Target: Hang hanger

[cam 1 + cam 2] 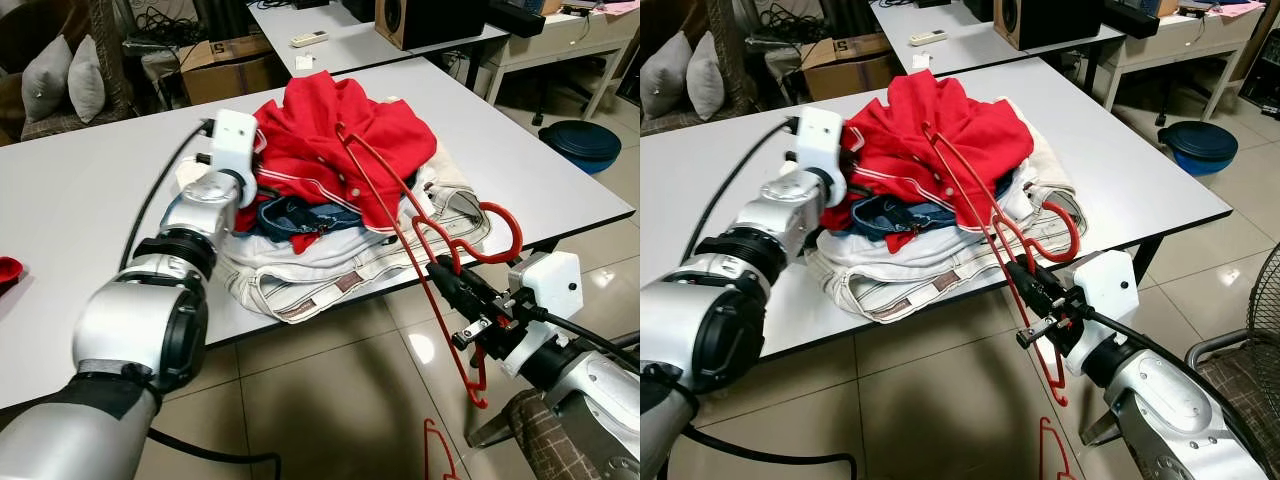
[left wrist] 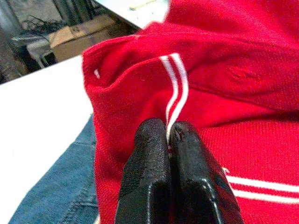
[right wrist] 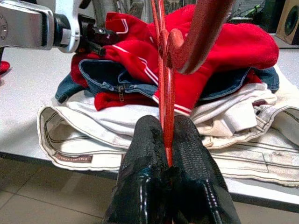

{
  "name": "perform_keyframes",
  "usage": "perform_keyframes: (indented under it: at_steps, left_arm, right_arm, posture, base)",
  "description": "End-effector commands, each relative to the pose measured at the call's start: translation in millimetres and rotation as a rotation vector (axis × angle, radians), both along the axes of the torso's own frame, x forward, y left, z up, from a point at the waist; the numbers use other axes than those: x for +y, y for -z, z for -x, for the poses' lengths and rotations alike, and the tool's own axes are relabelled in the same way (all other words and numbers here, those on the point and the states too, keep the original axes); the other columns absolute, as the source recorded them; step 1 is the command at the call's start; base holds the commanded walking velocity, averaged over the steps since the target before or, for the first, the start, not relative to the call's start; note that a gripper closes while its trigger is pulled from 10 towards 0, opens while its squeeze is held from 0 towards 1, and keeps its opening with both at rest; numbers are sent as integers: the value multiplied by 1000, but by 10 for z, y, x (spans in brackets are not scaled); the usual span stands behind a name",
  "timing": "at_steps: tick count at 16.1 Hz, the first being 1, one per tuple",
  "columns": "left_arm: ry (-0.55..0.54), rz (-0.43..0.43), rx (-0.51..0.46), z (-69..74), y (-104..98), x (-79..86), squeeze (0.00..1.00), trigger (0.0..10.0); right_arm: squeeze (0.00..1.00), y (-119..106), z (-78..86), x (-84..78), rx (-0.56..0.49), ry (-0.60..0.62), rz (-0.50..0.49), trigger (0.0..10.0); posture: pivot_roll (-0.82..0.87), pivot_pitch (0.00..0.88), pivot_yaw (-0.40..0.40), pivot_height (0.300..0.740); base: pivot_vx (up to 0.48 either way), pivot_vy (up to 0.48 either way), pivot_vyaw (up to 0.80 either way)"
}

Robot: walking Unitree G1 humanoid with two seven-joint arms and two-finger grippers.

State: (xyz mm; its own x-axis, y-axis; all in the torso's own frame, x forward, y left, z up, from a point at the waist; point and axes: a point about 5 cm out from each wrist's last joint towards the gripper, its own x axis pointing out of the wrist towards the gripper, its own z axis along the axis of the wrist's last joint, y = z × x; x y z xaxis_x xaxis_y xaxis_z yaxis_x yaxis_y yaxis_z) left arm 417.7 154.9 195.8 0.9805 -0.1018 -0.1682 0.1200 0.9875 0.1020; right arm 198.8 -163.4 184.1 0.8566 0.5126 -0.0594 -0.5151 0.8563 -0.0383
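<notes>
From the head cameras: a white table (image 1: 80,200) carries a heap of clothes, a red jacket (image 1: 340,140) on top of denim and pale trousers (image 1: 330,270). The right gripper (image 1: 462,288) hangs just off the table's near edge, fingers closed on the bar of a red hanger (image 1: 400,215). The hanger's long axis runs slantwise, its far end up in the air in front of the jacket, its lower end dropping past the gripper toward the floor; its hook (image 1: 500,235) curls just above and beside the fingers. The left gripper (image 1: 852,140) reaches across the table to the jacket's far-left edge. A second red hanger (image 1: 432,450) lies on the floor tiles.

Left wrist camera: two black fingers (image 2: 187,177) pressed together, pinching red knit fabric at a white double stripe (image 2: 175,88); blue denim (image 2: 56,196) lies below.

Right wrist camera: fingers shut tight on the thin red bar, which rises straight away from them; the thick hook crosses just beyond. The clothes pile sits ahead, the left arm at its left side.

The right arm has the hanger; my guess is it must next feed the far end into the jacket the left gripper holds.
</notes>
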Motion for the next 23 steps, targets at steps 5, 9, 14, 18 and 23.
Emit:
perform_keyframes:
  at_steps: [5,9,14,18,23]
  left_arm:
    - [71,70,-178,-48,-434,104,0,0]
    - [134,101,-297,25,-588,74,0,0]
    - [218,13,-362,258,-592,-48,0,0]
    - [173,80,-393,331,-707,-89,0,0]
    - [133,128,-366,322,-780,-97,0,0]
  right_arm:
    - [0,-6,17,55,-13,-35,-22,10000]
    - [0,25,75,115,6,-70,-53,10000]
    - [0,149,46,135,80,-17,-94,10000]
    - [0,447,95,81,300,2,-75,10000]
    - [0,494,39,1,334,101,-80,10000]
  posture:
    - [-66,0,137,740]
    - [-42,0,143,740]
    - [-31,0,145,740]
    - [-18,0,139,740]
    - [-17,0,145,740]
  base:
    - [0,0,0]
    - [0,0,0]
    - [0,0,0]
    - [0,0,0]
    - [0,0,0]
